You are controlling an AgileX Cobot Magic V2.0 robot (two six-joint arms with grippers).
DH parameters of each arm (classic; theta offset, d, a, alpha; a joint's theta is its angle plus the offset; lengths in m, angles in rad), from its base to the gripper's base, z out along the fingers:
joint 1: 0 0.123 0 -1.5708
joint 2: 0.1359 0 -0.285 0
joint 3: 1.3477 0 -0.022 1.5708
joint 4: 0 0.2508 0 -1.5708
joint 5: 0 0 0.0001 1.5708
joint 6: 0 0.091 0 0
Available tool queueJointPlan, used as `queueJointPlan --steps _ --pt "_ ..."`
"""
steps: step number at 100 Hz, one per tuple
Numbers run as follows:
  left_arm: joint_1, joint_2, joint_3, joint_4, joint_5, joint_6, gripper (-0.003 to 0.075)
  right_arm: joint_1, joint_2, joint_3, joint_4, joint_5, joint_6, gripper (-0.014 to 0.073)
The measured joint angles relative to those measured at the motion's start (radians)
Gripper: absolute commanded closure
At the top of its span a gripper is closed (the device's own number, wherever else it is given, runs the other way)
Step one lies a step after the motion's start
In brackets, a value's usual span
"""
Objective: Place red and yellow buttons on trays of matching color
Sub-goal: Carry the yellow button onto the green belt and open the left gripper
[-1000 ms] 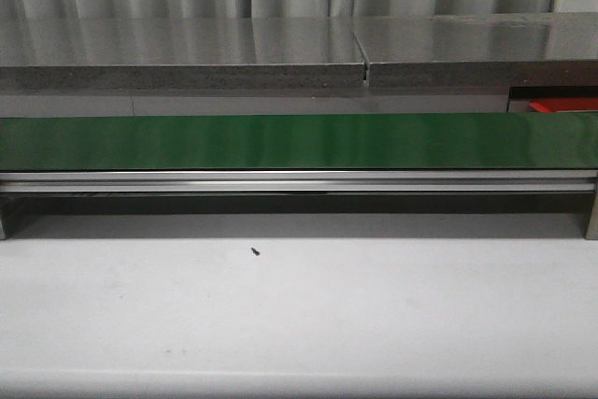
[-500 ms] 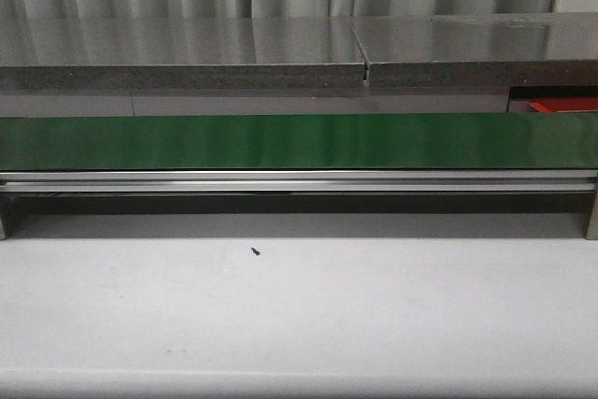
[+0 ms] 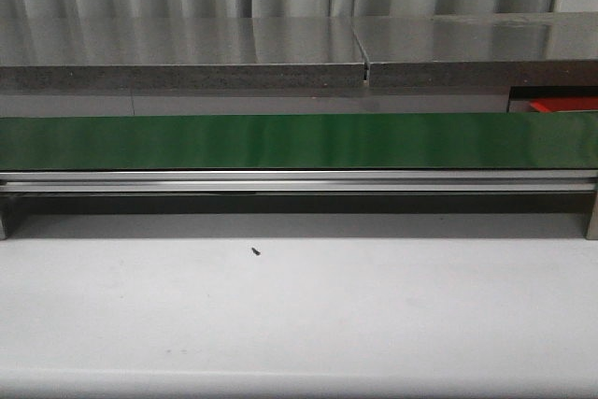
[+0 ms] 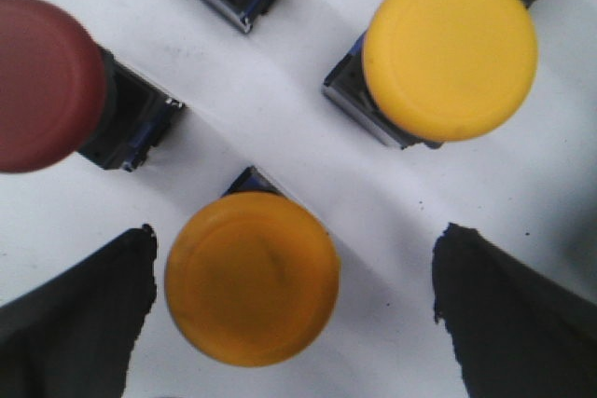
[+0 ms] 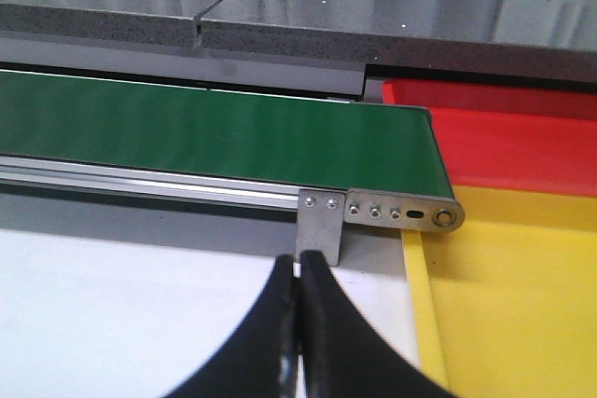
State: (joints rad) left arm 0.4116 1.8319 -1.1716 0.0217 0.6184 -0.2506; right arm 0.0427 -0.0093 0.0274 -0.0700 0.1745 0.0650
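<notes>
Yellow and red buttons stand on a white surface under the left gripper [image 4: 289, 309], whose fingers are spread on both sides of the nearest yellow button [image 4: 252, 277], probably to take it first; a second yellow button [image 4: 451, 53] and a red button [image 4: 42, 81] wait near it. The right gripper [image 5: 300, 323] is pressed together and holds nothing, beside the yellow tray [image 5: 504, 305] and red tray [image 5: 504, 128] at the end of the green conveyor belt [image 5: 215, 132].

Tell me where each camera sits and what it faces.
Front: looks forward over the white table at the green belt; no arm shows.
Left wrist: looks down on yellow buttons and a red button between open left claw tips.
Right wrist: looks past the shut right claw at the belt's end, red tray and yellow tray.
Front and right wrist share the belt.
</notes>
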Motion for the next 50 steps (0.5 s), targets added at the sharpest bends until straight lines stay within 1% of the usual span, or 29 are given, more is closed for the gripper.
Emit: queueJointPlan --steps 5,12,31,38,50 --pt "0.000 0.000 0.000 0.000 -0.002 0.000 0.0167 0.000 0.000 0.000 0.000 0.000 0.000 0.0661" --pt "0.000 0.002 0.000 0.000 -0.004 0.000 0.0231 0.000 0.000 0.000 0.000 0.000 0.000 0.0661" --pt "0.000 0.002 0.000 0.000 -0.006 0.000 0.0469 0.000 0.000 0.000 0.000 0.000 0.000 0.0661" --pt "0.000 0.002 0.000 0.000 -0.007 0.000 0.0543 0.000 0.000 0.000 0.000 0.000 0.000 0.0661" --pt "0.000 0.002 0.000 0.000 -0.007 0.000 0.0631 0.000 0.000 0.000 0.000 0.000 0.000 0.0661"
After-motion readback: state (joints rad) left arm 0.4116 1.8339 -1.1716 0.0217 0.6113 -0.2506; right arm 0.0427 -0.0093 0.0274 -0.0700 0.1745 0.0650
